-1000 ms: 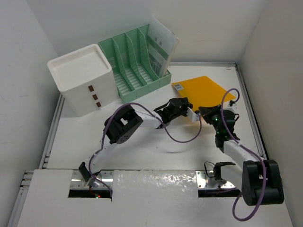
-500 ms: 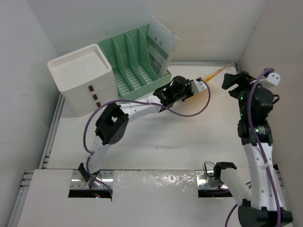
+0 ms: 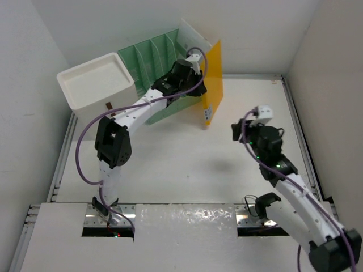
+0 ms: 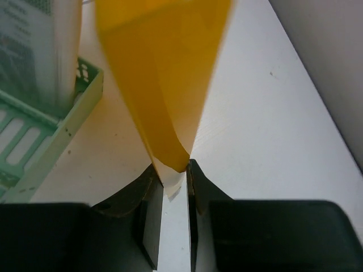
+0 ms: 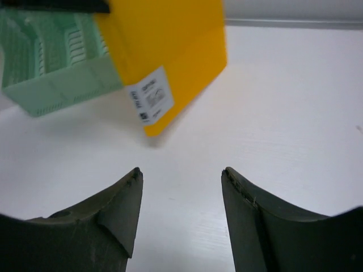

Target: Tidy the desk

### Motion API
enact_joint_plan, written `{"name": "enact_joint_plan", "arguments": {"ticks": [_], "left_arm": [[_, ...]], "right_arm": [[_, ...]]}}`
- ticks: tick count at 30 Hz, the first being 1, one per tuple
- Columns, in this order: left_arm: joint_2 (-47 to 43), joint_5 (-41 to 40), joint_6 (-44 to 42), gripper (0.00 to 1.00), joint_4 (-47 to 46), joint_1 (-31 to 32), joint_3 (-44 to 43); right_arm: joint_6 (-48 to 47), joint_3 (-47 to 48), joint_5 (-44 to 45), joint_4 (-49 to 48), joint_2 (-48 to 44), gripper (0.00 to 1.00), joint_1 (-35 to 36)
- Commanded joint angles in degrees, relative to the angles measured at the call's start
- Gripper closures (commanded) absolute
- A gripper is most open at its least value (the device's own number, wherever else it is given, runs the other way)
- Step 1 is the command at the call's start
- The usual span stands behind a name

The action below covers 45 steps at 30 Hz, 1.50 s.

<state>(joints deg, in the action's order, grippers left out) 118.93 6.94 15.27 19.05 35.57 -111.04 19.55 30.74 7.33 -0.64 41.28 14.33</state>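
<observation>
While the left fingers (image 4: 148, 218) pinched the yellow folder (image 3: 213, 76) upright beside the green file rack (image 3: 146, 59), the right fingers (image 5: 116, 207) stood apart and empty above the white counter (image 3: 170, 170) beneath both arms.

Nothing actually readable here tbh. The yellow folder (image 5: 170, 51) has a white sticker (image 5: 151, 97) with small print, but it's way too blurry to make out.

Bright, even light (close foregrounds blurred).
</observation>
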Motion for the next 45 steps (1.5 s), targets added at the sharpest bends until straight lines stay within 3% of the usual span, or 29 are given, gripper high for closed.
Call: {"name": "enact_joint_plan", "arguments": {"ticks": [1, 3, 6, 11, 16, 18, 21, 23, 28, 33, 34, 35, 38, 39, 41, 42, 43, 44, 45], "left_arm": [[-4.5, 2.6, 9.9, 1.0, 2.0, 0.0, -1.6], [-4.6, 3.4, 11.3, 1.0, 2.9, -0.3, -2.1], [-5.5, 2.4, 11.5, 1.0, 3.2, -0.4, -1.6], [-5.7, 1.5, 11.4, 1.0, 3.6, -0.6, -0.7], [-5.7, 3.7, 11.9, 1.0, 4.1, -1.3, -0.3], [-5.8, 4.2, 11.8, 1.0, 4.1, -1.2, 0.0], [-5.9, 5.9, 11.7, 1.0, 4.7, -1.3, 0.1], [-6.2, 6.9, 11.7, 1.0, 5.1, -1.4, 0.1], [-7.6, 7.7, 11.0, 1.0, 5.2, -1.4, 0.8], [-8.3, 9.6, 11.4, 1.0, 5.4, -1.4, 1.4], [-8.8, 10.8, 11.5, 1.0, 5.2, -1.4, 1.6], [-9.2, 11.4, 11.8, 1.0, 4.9, -1.4, 2.1], [-10.3, 13.6, 10.6, 1.0, 3.8, -1.4, 3.0], [-10.4, 14.6, 9.9, 0.94, 3.7, -1.4, 2.6], [-10.8, 18.1, 7.1, 0.71, 3.7, -1.3, 1.2], [-11.3, 18.9, 6.4, 0.43, 3.7, -1.4, 0.7], [-11.5, 21.0, 4.8, 0.26, 3.4, -1.3, 0.4], [-12.1, 22.8, 3.3, 0.01, 2.8, -1.2, -0.1], [-12.2, 23.6, 3.3, 0.0, 2.7, -1.2, -0.5]], "right_arm": [[-12.0, 0.8, 14.1, -11.6, 7.4, 0.43, 13.4], [-18.4, 3.6, 19.1, -13.7, 16.6, 0.4, 21.0], [-24.8, 5.3, 25.1, -22.1, 25.2, 0.36, 27.1], [-23.8, 8.6, 25.3, -33.5, 35.5, 0.31, 27.6], [-30.3, 13.6, 42.0, -43.3, 48.3, 0.31, 27.5], [-33.7, 14.8, 45.2, -49.5, 53.6, 0.3, 27.2], [-35.3, 18.5, 47.9, -51.0, 60.4, 0.32, 25.9], [-35.8, 20.0, 51.4, -52.0, 62.9, 0.36, 25.2], [-41.9, 16.4, 58.1, -66.5, 65.2, 0.59, 24.4], [-39.3, 17.7, 57.0, -61.4, 66.0, 0.73, 22.6], [-38.7, 17.9, 56.8, -60.3, 66.1, 0.79, 22.2], [-38.0, 18.0, 56.8, -58.7, 66.0, 0.96, 21.5], [-35.6, 15.8, 56.7, -58.0, 64.5, 1.0, 20.7], [-34.7, 15.1, 56.7, -58.0, 63.6, 1.0, 20.7], [-31.9, 12.0, 55.0, -56.8, 60.3, 1.0, 20.6], [-30.6, 11.0, 54.0, -55.7, 59.1, 1.0, 20.6], [-29.6, 9.3, 51.9, -54.6, 58.0, 1.0, 20.4], [-27.7, 8.4, 51.1, -53.2, 55.6, 1.0, 20.2], [-26.7, 7.4, 50.2, -52.7, 54.4, 1.0, 20.1]]}}
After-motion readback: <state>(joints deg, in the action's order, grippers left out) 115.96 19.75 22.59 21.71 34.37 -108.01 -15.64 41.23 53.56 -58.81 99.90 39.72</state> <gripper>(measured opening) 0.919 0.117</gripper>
